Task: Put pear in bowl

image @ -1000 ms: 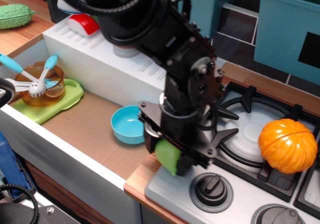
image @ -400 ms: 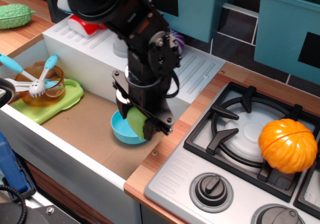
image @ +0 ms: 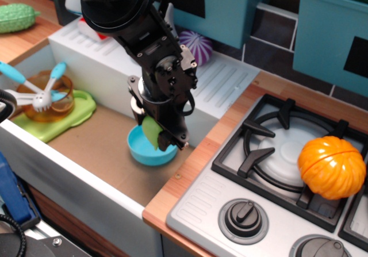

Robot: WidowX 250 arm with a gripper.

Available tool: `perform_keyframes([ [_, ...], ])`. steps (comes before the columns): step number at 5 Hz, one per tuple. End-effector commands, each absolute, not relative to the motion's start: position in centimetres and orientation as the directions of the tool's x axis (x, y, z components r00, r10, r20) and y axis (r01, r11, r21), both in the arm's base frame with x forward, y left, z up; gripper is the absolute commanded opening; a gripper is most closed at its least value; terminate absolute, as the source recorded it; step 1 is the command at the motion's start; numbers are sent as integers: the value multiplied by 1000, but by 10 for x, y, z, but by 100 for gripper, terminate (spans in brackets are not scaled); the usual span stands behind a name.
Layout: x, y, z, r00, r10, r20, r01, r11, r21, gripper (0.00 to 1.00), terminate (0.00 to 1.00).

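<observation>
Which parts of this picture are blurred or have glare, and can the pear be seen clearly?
In the observation.image view: the pear is dim and half hidden in the dark gripper, over the bowl; the orange pumpkin shows soft glare; the left edge is blurred.

One light-green pear (image: 152,132), two bowls, namely a light-blue bowl (image: 144,151) and an amber bowl (image: 47,99) at the left of the frame, one orange pumpkin (image: 332,167), two stove knobs (image: 244,217), two teal bins (image: 330,30) and one purple striped ball (image: 195,45) are showing.
</observation>
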State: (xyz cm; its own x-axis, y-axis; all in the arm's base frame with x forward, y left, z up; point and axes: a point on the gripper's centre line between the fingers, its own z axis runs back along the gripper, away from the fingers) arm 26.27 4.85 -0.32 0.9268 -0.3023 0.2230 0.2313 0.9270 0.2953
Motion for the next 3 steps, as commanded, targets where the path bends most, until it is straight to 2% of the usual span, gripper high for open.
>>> perform_keyframes([
  [1,285,61,-2,895,-351,276,261,913,313,100,0],
  [2,287,64,-5,873,-373,315,279,911,305,100,0],
  [3,287,64,-5,873,-373,315,279,911,305,100,0],
])
